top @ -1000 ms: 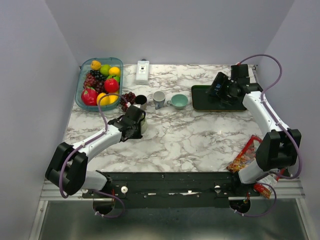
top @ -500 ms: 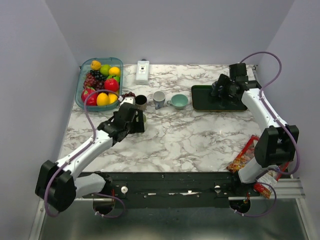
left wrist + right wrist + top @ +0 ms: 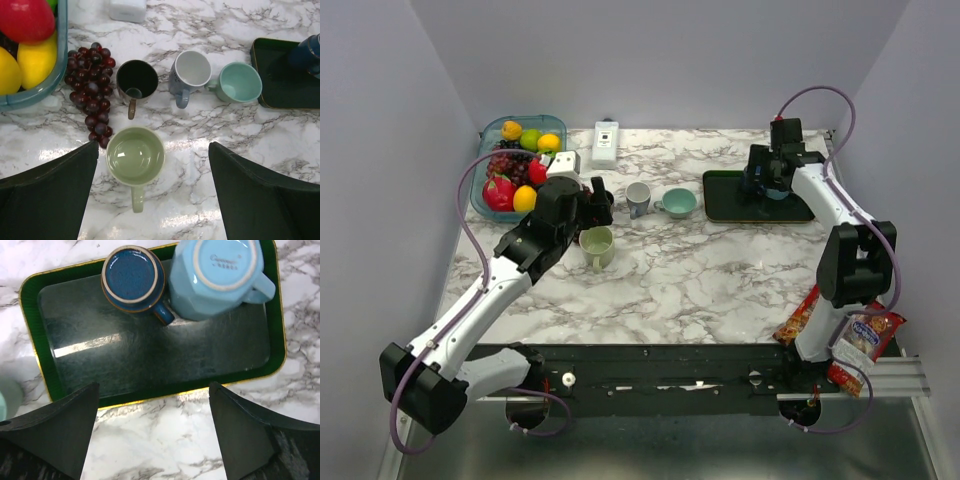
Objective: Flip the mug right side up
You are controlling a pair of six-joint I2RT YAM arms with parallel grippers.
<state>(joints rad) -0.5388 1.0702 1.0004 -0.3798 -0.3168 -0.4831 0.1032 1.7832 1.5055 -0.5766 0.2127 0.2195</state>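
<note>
Now: green mug (image 3: pixel 135 157) upright on marble table (image 3: pixel 280 140), mouth up, just beside grapes (image 3: pixel 92 95); this one looks done. Left gripper (image 3: pixel 153 150) above it, fingers spread, empty. Right gripper (image 3: pixel 153 387) spread, empty, over tray (image 3: pixel 150 360); dark blue mug (image 3: pixel 132 277) and light blue mug (image 3: pixel 222 275) bottom-up, possibly left.

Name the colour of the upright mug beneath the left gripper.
The mug is pale green, clearest in the left wrist view.
</note>
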